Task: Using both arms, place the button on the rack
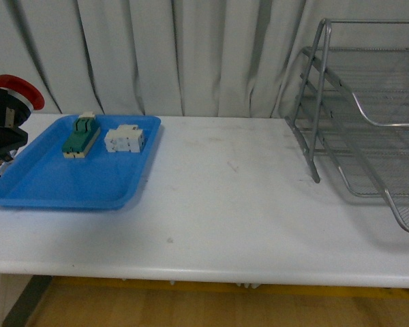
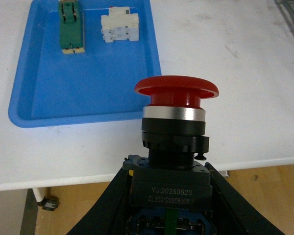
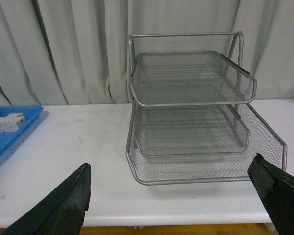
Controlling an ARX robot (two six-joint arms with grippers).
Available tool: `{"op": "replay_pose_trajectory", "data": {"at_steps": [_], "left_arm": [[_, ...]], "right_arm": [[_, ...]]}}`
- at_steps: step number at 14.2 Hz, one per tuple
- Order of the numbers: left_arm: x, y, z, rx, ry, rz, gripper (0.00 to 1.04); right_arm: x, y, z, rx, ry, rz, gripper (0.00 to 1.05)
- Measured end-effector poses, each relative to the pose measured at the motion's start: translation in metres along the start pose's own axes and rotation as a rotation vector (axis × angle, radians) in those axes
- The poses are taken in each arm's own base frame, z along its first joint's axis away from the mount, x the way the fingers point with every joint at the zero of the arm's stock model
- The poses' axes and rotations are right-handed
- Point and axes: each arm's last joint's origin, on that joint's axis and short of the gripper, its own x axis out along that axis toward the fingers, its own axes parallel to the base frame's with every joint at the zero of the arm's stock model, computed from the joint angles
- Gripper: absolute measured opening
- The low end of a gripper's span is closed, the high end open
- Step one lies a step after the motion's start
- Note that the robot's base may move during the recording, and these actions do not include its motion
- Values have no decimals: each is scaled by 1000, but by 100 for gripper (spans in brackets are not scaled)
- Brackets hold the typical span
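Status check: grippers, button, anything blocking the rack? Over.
Left gripper shut on button, held aloft near blue tray. Right gripper open, empty, facing rack. Nothing visible blocking the way.

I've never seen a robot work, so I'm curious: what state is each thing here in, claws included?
Red-capped black push button: held in the air, off the tray.
Left gripper: shut on the button.
Right gripper: open, empty.
Flat blue plastic tray: holding two parts.
Green-and-cream rectangular component: lying in the tray.
White blocky component: in the tray, beside it.
Silver two-tier wire-mesh rack: upright, tiers empty.
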Motion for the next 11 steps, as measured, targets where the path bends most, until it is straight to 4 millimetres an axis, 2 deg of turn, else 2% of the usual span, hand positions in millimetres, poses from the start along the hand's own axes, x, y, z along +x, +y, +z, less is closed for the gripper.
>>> {"op": "replay_pose_trajectory", "data": {"at_steps": [11], "left_arm": [[9,-11,-9,5,18,-25,36]], "right_arm": [[0,0,0,0,1,0,98]]}}
